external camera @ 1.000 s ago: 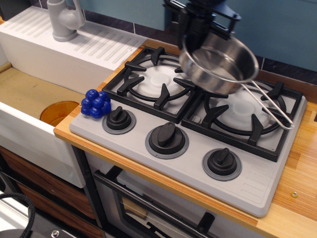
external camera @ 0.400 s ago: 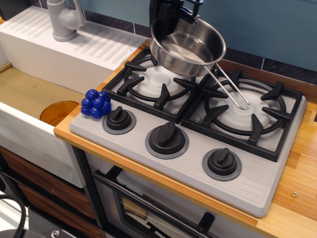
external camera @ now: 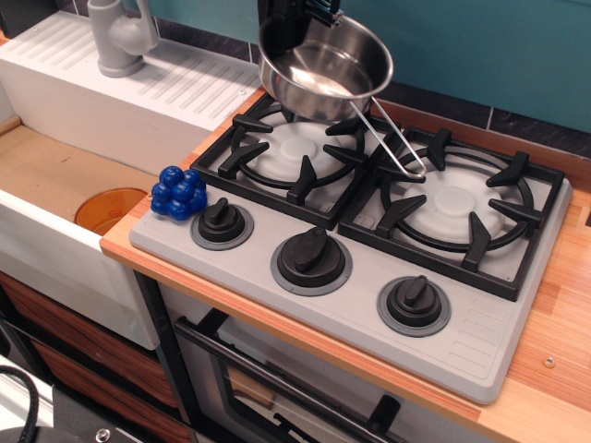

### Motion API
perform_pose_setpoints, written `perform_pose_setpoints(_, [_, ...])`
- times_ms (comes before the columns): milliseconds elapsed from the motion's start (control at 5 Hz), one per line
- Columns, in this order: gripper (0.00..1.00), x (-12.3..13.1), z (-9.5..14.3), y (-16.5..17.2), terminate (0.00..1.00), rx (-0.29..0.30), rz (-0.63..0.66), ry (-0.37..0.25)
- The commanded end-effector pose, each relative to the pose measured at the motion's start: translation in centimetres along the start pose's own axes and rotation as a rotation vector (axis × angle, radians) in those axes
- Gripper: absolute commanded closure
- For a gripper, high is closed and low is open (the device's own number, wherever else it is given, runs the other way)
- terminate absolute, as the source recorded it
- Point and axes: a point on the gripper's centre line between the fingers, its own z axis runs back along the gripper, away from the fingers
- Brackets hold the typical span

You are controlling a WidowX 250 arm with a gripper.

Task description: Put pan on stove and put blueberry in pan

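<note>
The shiny steel pan (external camera: 325, 68) hangs in the air above the back of the left burner (external camera: 294, 148) of the grey stove (external camera: 369, 305). Its wire handle (external camera: 392, 141) slopes down to the right. My black gripper (external camera: 294, 18) is shut on the pan's far left rim at the top edge of the view. The blueberry (external camera: 179, 193) sits on the stove's front left corner, next to the left knob (external camera: 222, 222), well below and left of the gripper.
A white sink unit with a grey faucet (external camera: 122, 37) lies left of the stove, with an orange disc (external camera: 109, 209) in the basin. The right burner (external camera: 454, 205) is bare. Wooden counter (external camera: 559, 332) borders the stove on the right.
The gripper has carried the pan leftward and back, from over the gap between the burners to above the left burner's rear. The blueberry has not moved.
</note>
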Motion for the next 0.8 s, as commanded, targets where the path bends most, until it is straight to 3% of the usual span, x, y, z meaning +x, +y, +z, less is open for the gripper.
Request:
perform_pose_setpoints(0, [1.00,1.1,-0.4,3.0,0.00,0.009,-0.013,-0.084])
perform_pose_setpoints(400, [1.00,1.1,-3.8,2.9,0.00,-0.020,0.007,-0.120])
perform_pose_setpoints(600, [0.00,1.6,-3.8,1.8,0.00,-0.047,0.032,-0.112])
